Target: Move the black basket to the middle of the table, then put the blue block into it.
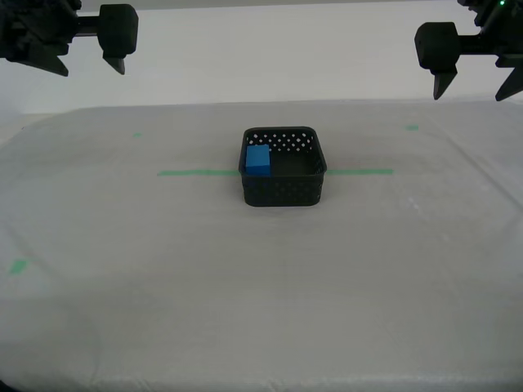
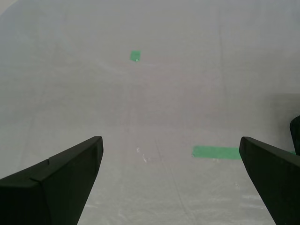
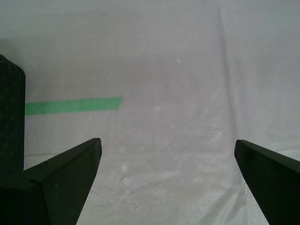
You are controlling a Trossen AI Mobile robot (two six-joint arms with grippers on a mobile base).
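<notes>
Exterior view: whitish cloth table (image 1: 122,310) with green tape line (image 1: 192,172); both tools spread, empty.

Lab test bench: cloth-covered table (image 1: 261,310) with green tape marks (image 1: 196,172)

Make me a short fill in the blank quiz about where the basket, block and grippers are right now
1. The blue block lies inside the black ____.
2. The basket sits on a ____ tape line on the table.
3. My first gripper and my second gripper both stand ____, holding nothing.

Missing words: basket; green; open
</notes>
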